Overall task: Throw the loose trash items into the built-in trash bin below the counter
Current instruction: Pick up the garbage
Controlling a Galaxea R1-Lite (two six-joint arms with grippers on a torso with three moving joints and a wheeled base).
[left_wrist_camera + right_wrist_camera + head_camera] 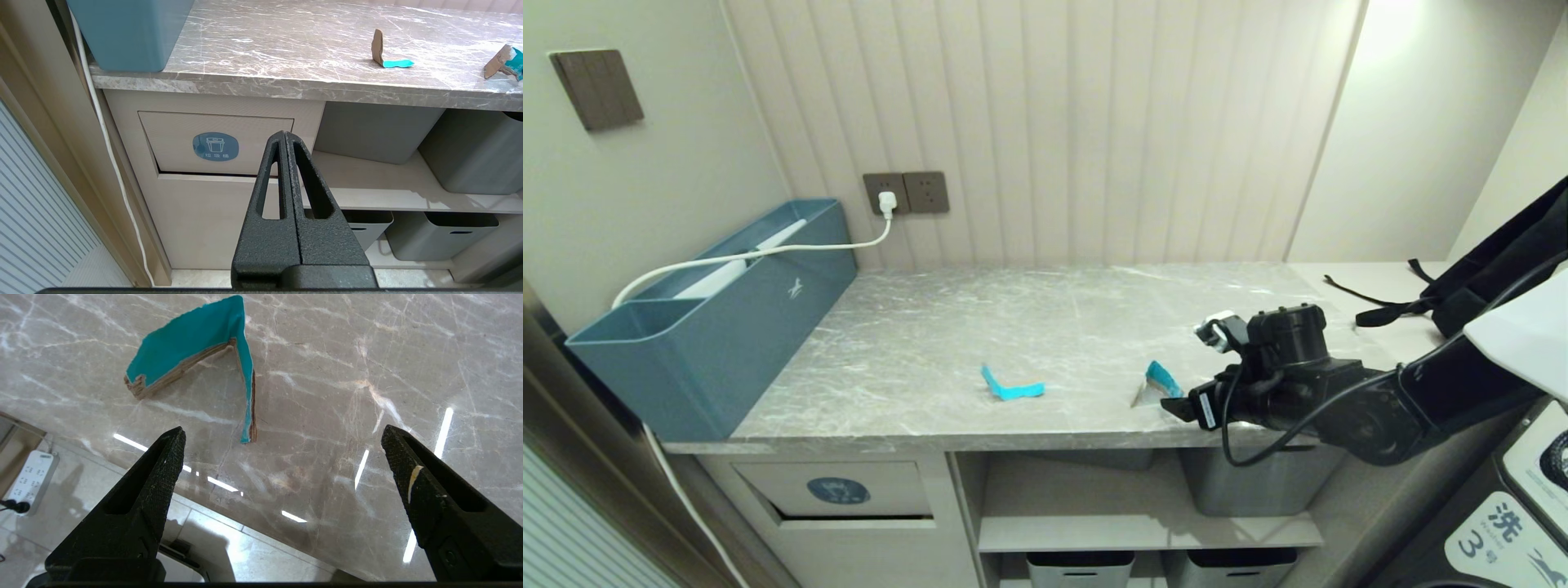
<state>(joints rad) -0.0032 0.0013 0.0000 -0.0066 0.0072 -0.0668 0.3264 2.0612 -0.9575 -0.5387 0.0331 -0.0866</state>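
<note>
A bent turquoise strip (1011, 388) (392, 61) lies near the front edge of the grey marble counter (980, 327). To its right stands a folded cardboard piece with a turquoise face (1158, 382) (192, 351) (504, 63). My right gripper (1180, 400) (282, 432) hovers open over the counter's front edge, just short of that piece, with nothing between its fingers. The built-in trash bin flap with its round blue sticker (837, 490) (216, 143) sits below the counter at the left. My left gripper (284, 134) is shut and empty, above counter height in front of the cabinet.
A blue organiser box (719, 318) stands at the counter's left end, with a white cable running to a wall plug (888, 202). Black bag straps (1388, 306) lie at the right. Grey tubs (1258, 482) fill the shelves under the counter. A power strip (32, 477) lies on the floor.
</note>
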